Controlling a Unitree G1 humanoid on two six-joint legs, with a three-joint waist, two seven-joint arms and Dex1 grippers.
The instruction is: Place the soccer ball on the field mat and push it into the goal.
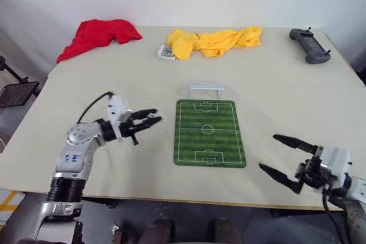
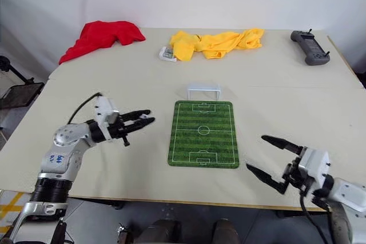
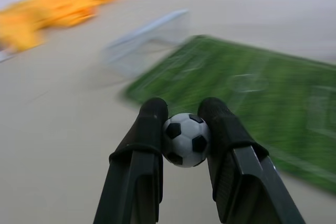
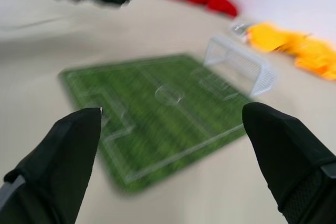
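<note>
pinching the soccer ball [image 3: 185,139], the left gripper [image 3: 184,129] covers its sides; right gripper [image 1: 284,158] spread.

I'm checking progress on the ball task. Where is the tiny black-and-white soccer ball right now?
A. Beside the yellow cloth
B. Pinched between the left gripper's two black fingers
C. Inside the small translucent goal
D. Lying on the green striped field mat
B: the left wrist view shows the tiny black-and-white soccer ball clamped between the left gripper's two black fingers, off to the side of the green striped field mat.
</note>
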